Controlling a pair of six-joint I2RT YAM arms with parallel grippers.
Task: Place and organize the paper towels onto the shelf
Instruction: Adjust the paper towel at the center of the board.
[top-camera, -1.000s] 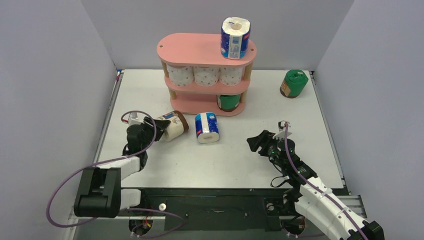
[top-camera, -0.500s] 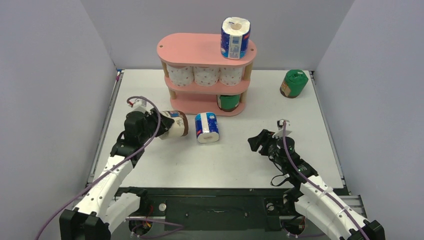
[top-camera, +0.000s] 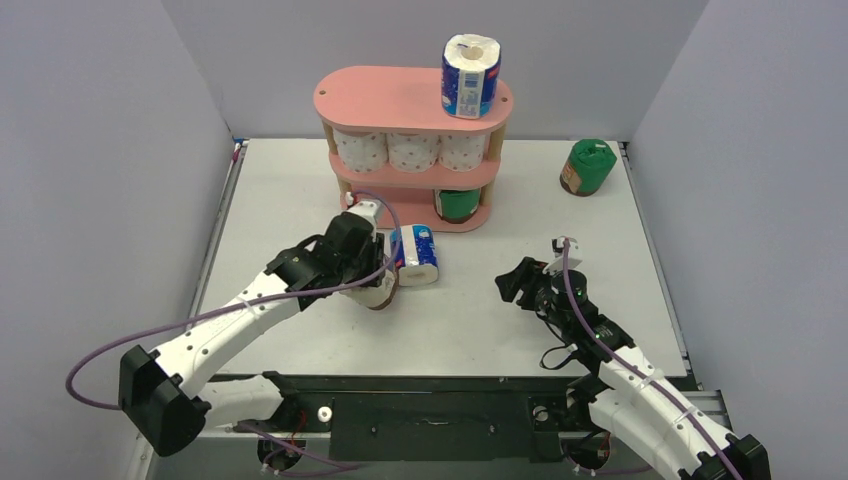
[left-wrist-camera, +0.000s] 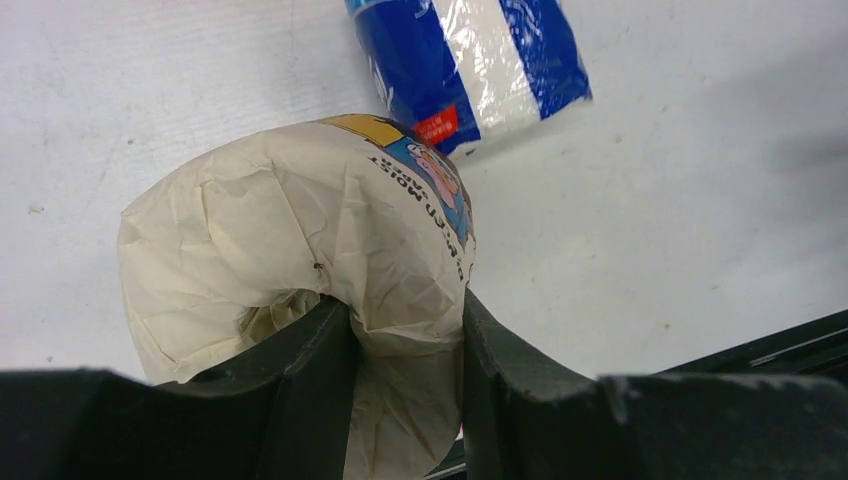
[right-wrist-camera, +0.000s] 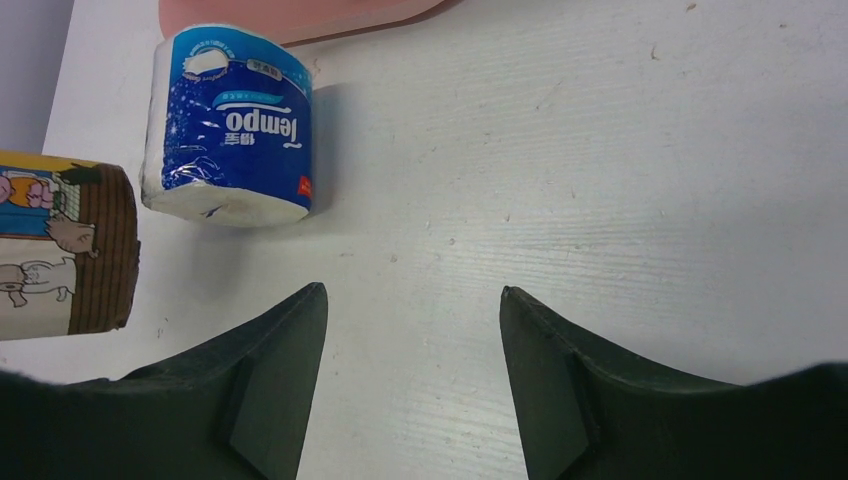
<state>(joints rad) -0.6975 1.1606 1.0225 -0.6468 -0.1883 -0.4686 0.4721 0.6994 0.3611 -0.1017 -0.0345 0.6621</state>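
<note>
- The left tool (left-wrist-camera: 400, 325) is pinching the beige-and-brown roll (left-wrist-camera: 300, 215): its jaws press into the crumpled wrap, one of them apparently inside the hollow end and the other on the outer side.
- That roll hangs under the tool over the middle of the bench (top-camera: 480, 320), left of centre, just beside the blue-and-white roll (top-camera: 414, 255) lying on its side. It is clear of the surface.
- The right tool (right-wrist-camera: 410, 330) is spread with nothing between its jaws. It hovers right of centre, toward the near edge, and faces the two loose rolls.
- The shelf (top-camera: 400, 97) stands at the middle of the far edge. Its top board carries a second blue roll (top-camera: 471, 75) at the right end, the middle tier holds the three dotted rolls (top-camera: 412, 151), and the bottom tier shows one green roll (top-camera: 458, 204) at its right end.
- Another green roll (top-camera: 586, 167) stands alone near the far right corner.
- Step in hand, as I read it: turning the gripped roll to set it down on the bench.
- The next move is to lower the roll and let it go beside the lying blue-and-white roll (it sits between the tool and the shelf front).
- Free places look like the left of the bottom tier or the left of the top board. The low tier would need a flat, sideways entry under the board above.
- Two loose rolls would remain once the gripped one is shelved.
</note>
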